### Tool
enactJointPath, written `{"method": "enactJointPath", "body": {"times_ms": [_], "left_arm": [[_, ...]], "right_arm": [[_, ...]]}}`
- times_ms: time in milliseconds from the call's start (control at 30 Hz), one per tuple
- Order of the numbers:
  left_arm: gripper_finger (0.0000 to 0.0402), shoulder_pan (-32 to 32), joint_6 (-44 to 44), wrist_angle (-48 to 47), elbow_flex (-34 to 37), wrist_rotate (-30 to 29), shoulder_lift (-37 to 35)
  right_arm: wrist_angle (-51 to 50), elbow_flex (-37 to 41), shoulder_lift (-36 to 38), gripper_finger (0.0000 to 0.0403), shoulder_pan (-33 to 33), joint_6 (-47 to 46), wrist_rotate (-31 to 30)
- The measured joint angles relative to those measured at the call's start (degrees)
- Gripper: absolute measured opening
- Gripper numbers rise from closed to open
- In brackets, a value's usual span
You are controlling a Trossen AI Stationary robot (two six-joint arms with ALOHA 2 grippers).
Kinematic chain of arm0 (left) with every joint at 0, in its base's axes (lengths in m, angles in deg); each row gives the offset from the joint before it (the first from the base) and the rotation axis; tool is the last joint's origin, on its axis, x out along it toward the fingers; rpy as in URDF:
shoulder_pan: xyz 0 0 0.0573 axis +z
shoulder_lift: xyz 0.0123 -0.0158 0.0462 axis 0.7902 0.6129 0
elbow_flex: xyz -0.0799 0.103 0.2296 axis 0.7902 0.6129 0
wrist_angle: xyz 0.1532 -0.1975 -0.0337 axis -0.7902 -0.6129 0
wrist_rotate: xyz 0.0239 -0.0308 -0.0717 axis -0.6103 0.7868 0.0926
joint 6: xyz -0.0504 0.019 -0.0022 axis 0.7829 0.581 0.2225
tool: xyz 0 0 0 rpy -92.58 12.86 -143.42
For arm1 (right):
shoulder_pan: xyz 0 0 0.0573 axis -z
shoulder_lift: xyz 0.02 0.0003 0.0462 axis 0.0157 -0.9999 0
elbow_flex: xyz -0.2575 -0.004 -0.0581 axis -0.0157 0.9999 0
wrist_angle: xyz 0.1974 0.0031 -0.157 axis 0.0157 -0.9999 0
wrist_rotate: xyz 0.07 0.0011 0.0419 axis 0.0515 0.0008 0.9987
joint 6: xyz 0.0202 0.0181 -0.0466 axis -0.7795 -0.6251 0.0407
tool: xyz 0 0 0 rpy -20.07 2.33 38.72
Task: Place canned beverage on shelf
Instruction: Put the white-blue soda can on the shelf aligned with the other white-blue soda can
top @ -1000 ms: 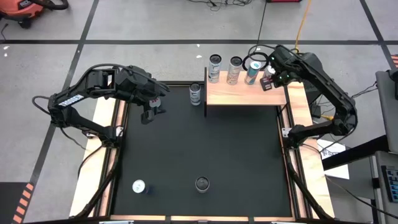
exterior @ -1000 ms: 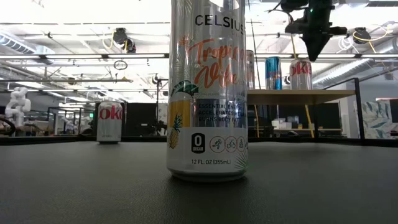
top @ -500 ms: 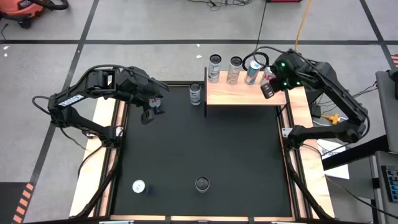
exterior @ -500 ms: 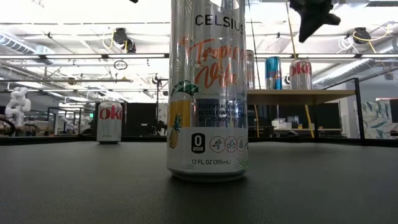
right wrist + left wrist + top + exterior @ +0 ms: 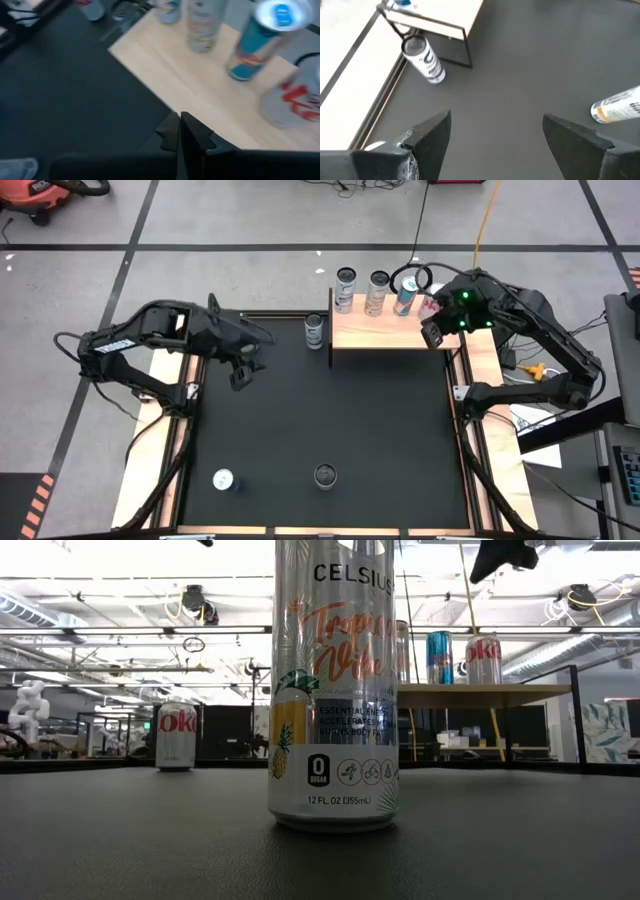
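The light-wood shelf (image 5: 390, 332) stands at the mat's far right, and several cans stand upright on it along its far edge: a silver one (image 5: 345, 288), another silver one (image 5: 377, 292), a blue one (image 5: 405, 298) and a red-and-white one (image 5: 300, 100). My right gripper (image 5: 432, 332) hovers shut above the shelf's right end, just in front of the red-and-white can. My left gripper (image 5: 240, 375) hangs open over the mat's far left, nothing between its fingers (image 5: 432, 132). A grey can (image 5: 314, 332) stands on the mat beside the shelf's left leg.
Two more cans stand on the black mat (image 5: 330, 410) near its front edge: a white-topped one (image 5: 223, 479) and a tall Celsius can (image 5: 333, 690). Wooden rails (image 5: 165, 410) border the mat on both sides. Cables lie behind the shelf.
My right gripper, shut throughout, has risen from beside the red-and-white can and drawn back toward the shelf's near edge, tipping as it went. The can stays upright on the shelf. My left gripper has swung slightly toward the near edge and rolled, still open.
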Motion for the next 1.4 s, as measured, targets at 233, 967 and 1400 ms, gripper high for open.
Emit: {"method": "enactJointPath", "body": {"times_ms": [233, 967, 1400], "left_arm": [[0.0318, -4.94, 7.69, 0.95, 9.99, -7.77, -3.22], [0.0318, -9.83, 7.88, 33.57, 36.91, -9.06, -8.43], [0.0318, -7.25, 1.41, 40.21, 37.48, -7.56, -2.92]], "right_arm": [[0.65, 0.0, -0.04, 0.0, -7.79, -2.77, 0.04], [2.67, 0.0, -0.61, 0.0, -22.87, -14.07, -2.2], [2.92, 0.0, -0.72, 0.0, -22.83, -17.15, -2.13]]}}
